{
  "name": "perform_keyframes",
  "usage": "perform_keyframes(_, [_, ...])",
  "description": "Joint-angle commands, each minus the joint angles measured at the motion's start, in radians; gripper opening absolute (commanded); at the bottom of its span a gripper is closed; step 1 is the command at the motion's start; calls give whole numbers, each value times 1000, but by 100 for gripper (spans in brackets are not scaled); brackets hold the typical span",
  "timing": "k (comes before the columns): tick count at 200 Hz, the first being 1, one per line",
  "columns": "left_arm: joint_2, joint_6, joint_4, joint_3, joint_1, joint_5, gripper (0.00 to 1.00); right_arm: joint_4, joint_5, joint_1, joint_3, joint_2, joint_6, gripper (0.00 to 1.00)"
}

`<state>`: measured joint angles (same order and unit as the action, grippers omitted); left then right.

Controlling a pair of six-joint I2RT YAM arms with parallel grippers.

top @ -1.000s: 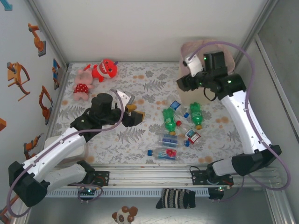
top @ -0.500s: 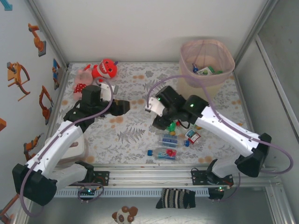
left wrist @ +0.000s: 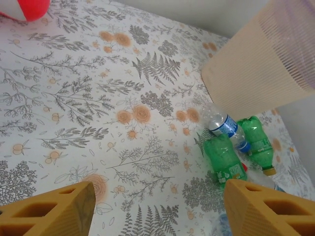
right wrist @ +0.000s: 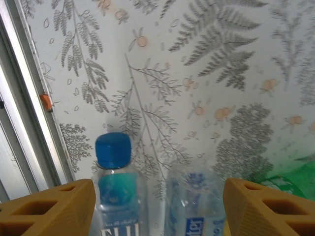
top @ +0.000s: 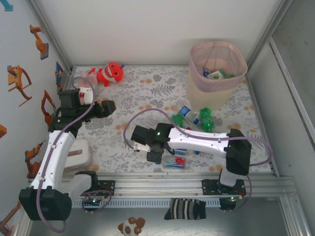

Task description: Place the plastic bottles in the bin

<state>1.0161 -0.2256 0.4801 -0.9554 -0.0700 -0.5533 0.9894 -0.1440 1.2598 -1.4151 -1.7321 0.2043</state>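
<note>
I'm on the pick-up step — my right hand (right wrist: 157,206) hangs spread over a blue-capped clear bottle (right wrist: 117,196) lying on the surface (right wrist: 197,73) by the front rail (right wrist: 19,113), well apart from the bin (top: 211,93). Next, I'd lower, centre and pinch its body — my left hand (left wrist: 157,209) idles, spread.

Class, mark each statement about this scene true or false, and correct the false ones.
1. The bin holds some bottles. True.
2. The right end effector is shut on a bottle. False: it is open over a blue-capped bottle.
3. Two green bottles lie beside the bin. True.
4. The left end effector holds the red plush. False: it is open and empty, and the plush lies apart from it.
</note>
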Motion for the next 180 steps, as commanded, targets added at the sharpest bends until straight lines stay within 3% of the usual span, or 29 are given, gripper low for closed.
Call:
perform_keyframes(1, [-22,106,27,15,17,-46,70,10,-18,30,2,-50,-35,69])
perform_keyframes(90, [-35,129,38,26,22,-26,70,-17,-61,50,39,-269,-62,70])
perform_keyframes(180, [-41,128,34,29,23,-37,70,-2,-71,50,32,-285,-82,47])
